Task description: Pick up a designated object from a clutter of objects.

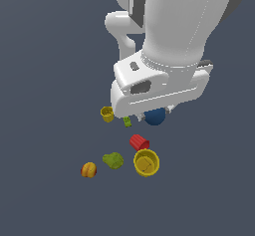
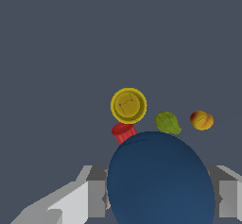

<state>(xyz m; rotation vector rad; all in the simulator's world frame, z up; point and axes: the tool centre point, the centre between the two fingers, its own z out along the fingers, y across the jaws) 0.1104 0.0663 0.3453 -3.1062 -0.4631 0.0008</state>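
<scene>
Smoothness is the trouble with the dark blue ball (image 2: pixel 160 180) — rigid, probably light, nothing to catch on — which sits between the fingers (image 2: pixel 90 197) near the middle of the surface (image 1: pixel 45 56), apparently pinched across its widest girth, the best hold

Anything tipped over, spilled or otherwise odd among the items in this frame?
The red cup lies tipped on its side beside the upright large yellow cup. Otherwise nothing stands out; the blue ball sits between the gripper's fingers.
</scene>
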